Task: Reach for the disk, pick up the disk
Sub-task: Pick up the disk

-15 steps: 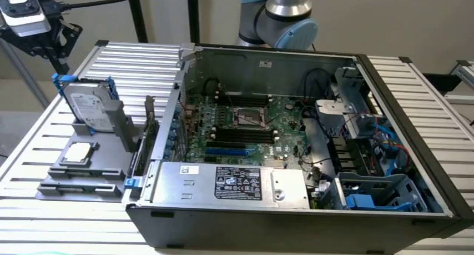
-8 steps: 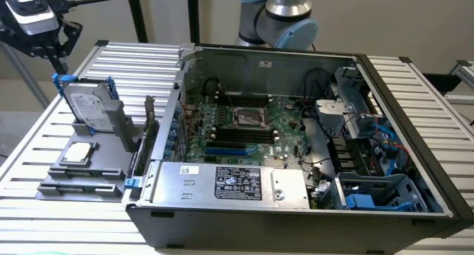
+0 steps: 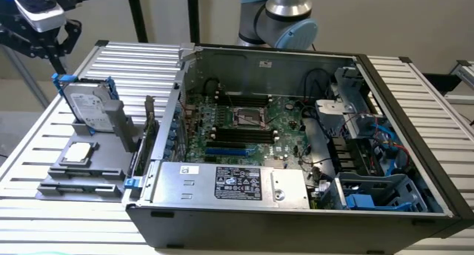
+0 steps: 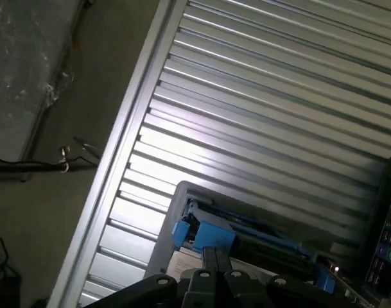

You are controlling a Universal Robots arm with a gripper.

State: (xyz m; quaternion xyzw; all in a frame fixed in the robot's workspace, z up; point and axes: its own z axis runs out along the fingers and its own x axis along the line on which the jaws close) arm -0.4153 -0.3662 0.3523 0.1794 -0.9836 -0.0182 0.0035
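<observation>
The disk [image 3: 89,108], silver-grey with a white label and blue rails, stands on edge in a grey holder [image 3: 81,174] at the exterior view's left, beside the open computer case. My gripper [image 3: 55,58] hangs above the disk's upper far corner, a short gap over its blue rail, and its fingers look shut with nothing in them. In the wrist view the disk's blue rail and top edge [image 4: 208,234] lie just beyond my gripper [image 4: 214,256].
A small square silver chip [image 3: 77,153] lies on the grey holder in front of the disk. The open computer case [image 3: 296,127] takes up the middle and the exterior view's right. Everything rests on a slatted metal table [image 3: 133,60], whose edge [image 4: 118,167] drops to the floor.
</observation>
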